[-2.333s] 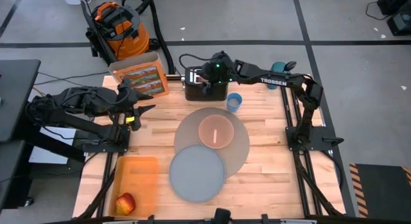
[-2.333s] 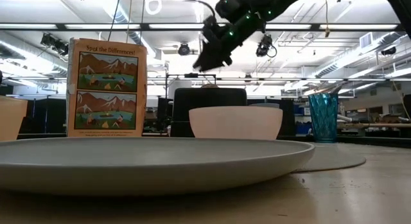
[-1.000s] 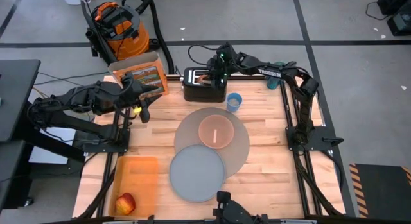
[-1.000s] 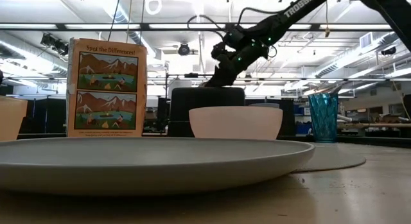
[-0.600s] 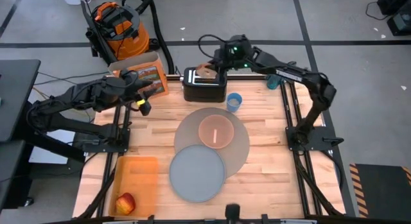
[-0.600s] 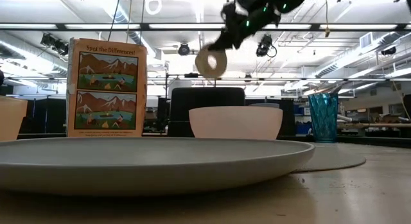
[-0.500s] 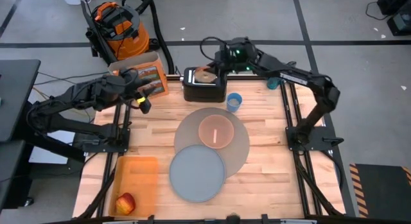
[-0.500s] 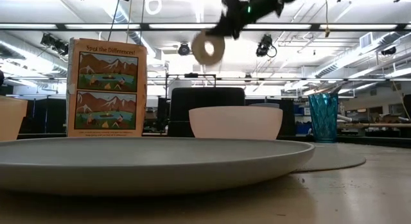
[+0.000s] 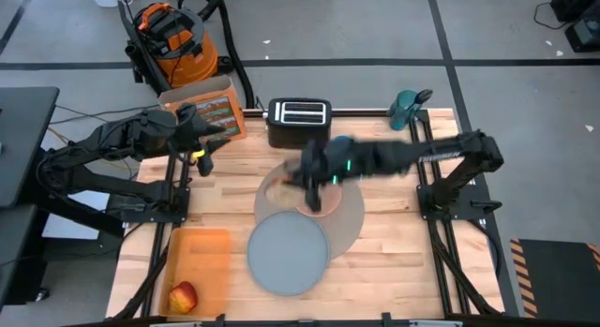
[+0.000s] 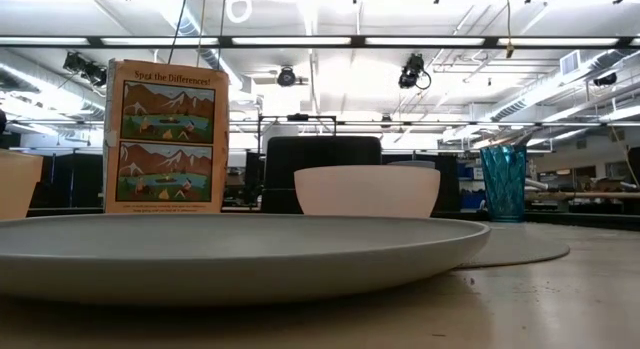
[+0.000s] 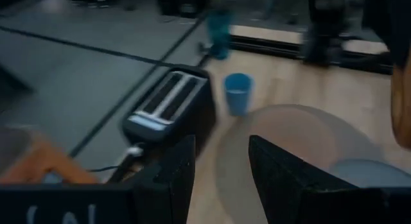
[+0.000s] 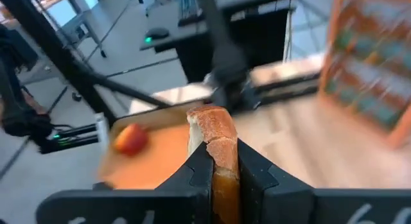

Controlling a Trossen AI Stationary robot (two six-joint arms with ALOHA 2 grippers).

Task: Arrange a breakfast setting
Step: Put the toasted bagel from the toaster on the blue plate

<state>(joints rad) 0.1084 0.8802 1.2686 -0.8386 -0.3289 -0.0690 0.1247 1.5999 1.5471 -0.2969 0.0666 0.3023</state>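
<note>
Bagel (image 12: pixel 217 135), crusty and tan, stood edge-on, clamped between the right gripper (image 12: pixel 221 161) fingers; overhead, motion blur smeared both above the taupe mat (image 9: pixel 349 215) beside the pink bowl (image 9: pixel 323 198). Left gripper (image 11: pixel 219 163) waited near the picture box (image 9: pixel 208 115), fingers apart, holding nothing.

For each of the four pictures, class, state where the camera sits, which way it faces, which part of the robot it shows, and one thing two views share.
High: overhead, looking down; both arms, right gripper over the mat.
Low: table height, facing the room; plate, bowl, no arm.
Left wrist: past left gripper, open, toward toaster, cup.
Right wrist: bagel gripped, apple beyond.
Shared: high and left wrist show the toaster.
</note>
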